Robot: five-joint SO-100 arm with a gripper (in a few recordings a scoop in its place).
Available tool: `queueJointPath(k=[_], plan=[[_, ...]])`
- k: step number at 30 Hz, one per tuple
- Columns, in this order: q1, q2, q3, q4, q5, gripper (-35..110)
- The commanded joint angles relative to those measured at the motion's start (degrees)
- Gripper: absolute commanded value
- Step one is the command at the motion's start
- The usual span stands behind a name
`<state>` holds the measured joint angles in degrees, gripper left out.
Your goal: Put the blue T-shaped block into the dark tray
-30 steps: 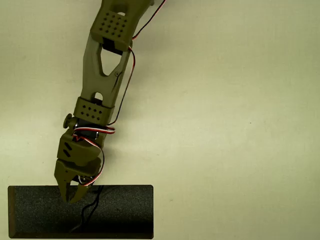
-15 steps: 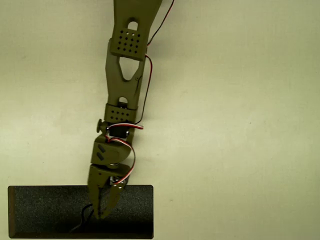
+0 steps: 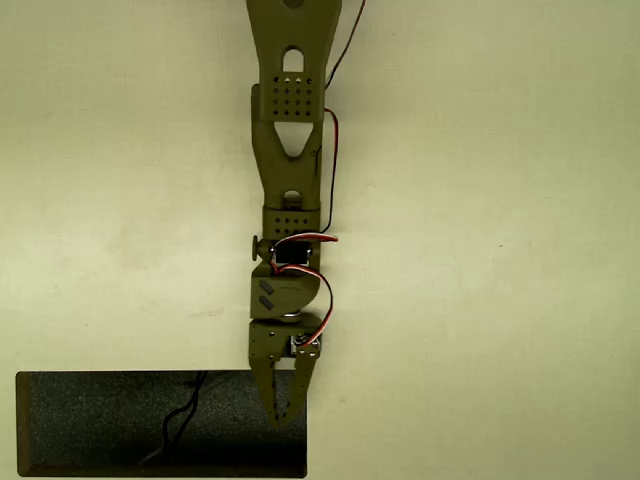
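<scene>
- Surface (image 3: 480,250): a pale, plain top is filling the overhead view and carrying the tray along its near edge.
- Arm (image 3: 290,150): an olive-green arm is reaching from the far edge straight toward the near side, with red, white and black wires running along it.
- Dark tray (image 3: 90,425): a long black rectangle with a speckled floor is lying at the near left; a thin black wire-like mark (image 3: 180,415) is crossing its floor.
- Gripper (image 3: 283,412): its fingers are tapering to a point over the tray's right end; the jaws are looking closed, with nothing blue showing between them.
- Blue T-shaped block: no blue piece is appearing on the tray floor or the surface, so its place cannot be told.
- Progress: the placing is not confirmed; whether the block is already delivered or still to be fetched is undecidable here.
</scene>
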<state>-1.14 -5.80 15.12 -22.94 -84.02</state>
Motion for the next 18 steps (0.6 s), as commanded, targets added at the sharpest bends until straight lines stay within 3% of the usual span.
queueJointPath(k=[1,18], plan=[[-0.9,-1.5,-2.9,-1.7,-1.5,0],[-0.8,-3.1,1.1,-13.0,-5.2,0]])
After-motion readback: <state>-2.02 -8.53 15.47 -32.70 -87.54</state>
